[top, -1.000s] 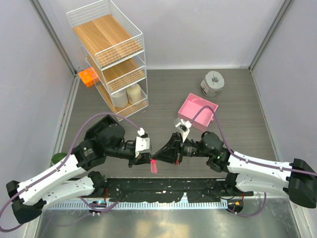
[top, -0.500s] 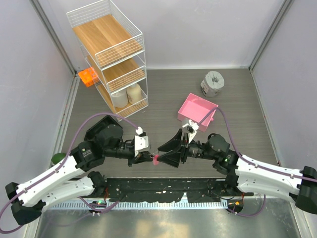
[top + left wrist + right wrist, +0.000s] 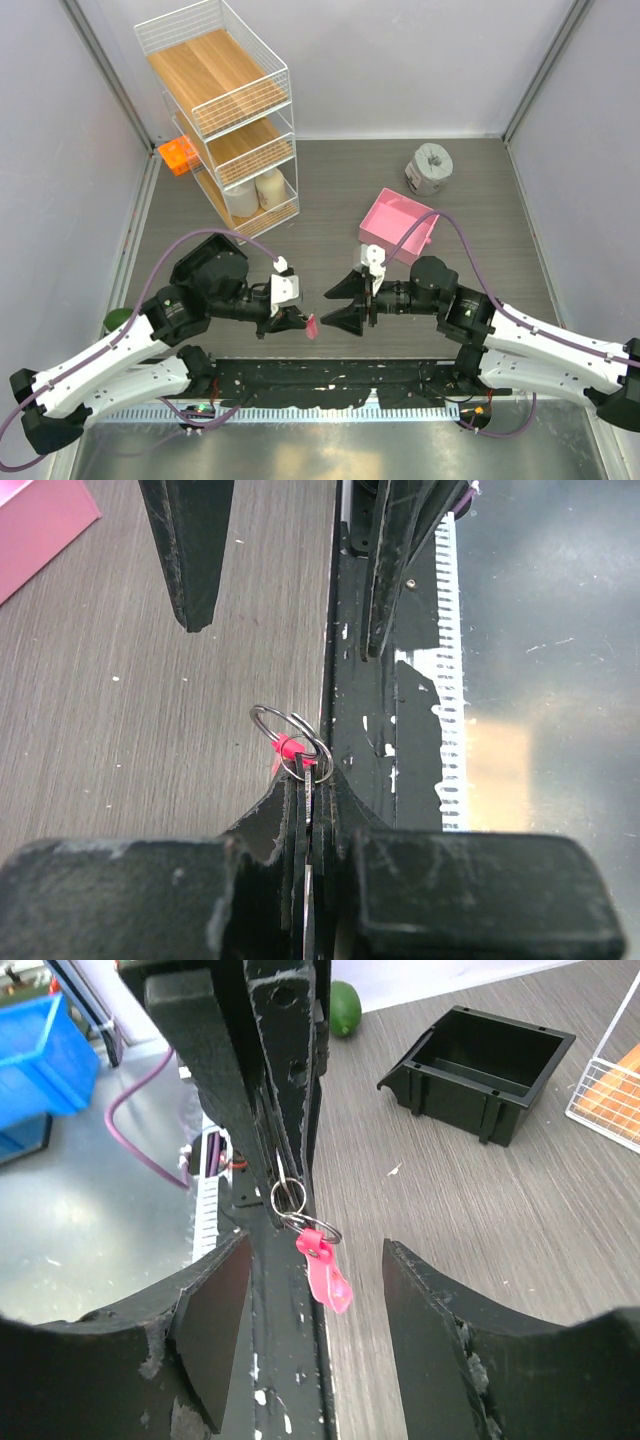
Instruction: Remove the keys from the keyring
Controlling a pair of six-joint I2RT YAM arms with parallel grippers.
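The right claw point(image 3: 323, 308) stands released, jaws spread wide, at 3 o'clock of the left claw point(image 3: 298, 321). The left is clenched on the keyring point(image 3: 311, 327), whose pink tag dangles between the two claws, near the table's point(image 3: 330, 200) 6 o'clock edge.

Keyring point(image 3: 325, 1270): pink-red plastic, glossy. Split rings point(image 3: 290, 742): thin shiny metal wire. Left gripper point(image 3: 309, 798): matt black, scuffed, white-flecked. Worktop point(image 3: 480, 200): grey wood-grain, matt. Rack point(image 3: 225, 110), upper left: white wire, wooden shelves.
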